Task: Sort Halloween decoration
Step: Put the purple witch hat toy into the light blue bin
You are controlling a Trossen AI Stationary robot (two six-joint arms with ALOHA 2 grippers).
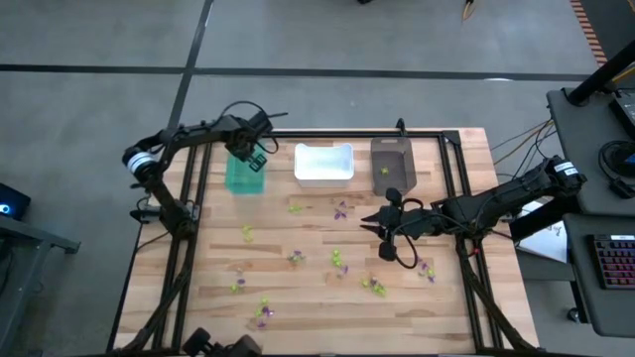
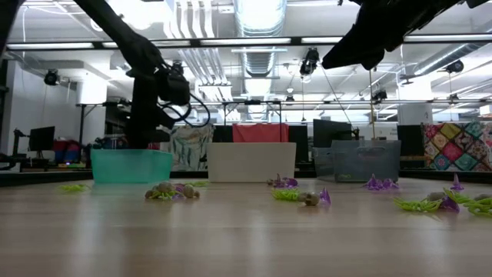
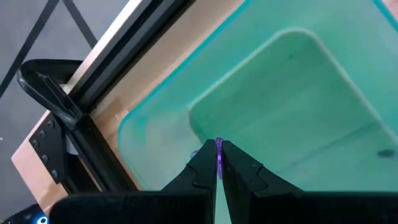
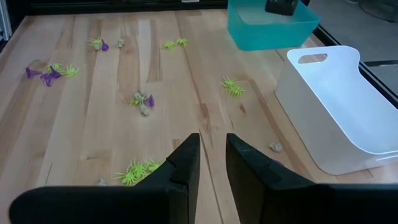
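Your left gripper [image 3: 219, 163] pinches a purple trinket [image 3: 218, 155] over the teal bin [image 1: 244, 176], upper left. It's likely featherlight, slippery plastic, so grab bodies, not legs. Right gripper [image 1: 369, 220] hangs slightly parted, mid-right.

Grey floor [image 1: 327, 40], ceiling ducts [image 2: 257, 19], patchwork quilt [image 2: 461, 146] behind.

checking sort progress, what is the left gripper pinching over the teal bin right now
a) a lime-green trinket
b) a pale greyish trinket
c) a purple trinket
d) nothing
c: in the left wrist view a thin purple trinket shows clamped between the shut fingers of the left gripper, directly above the teal bin.
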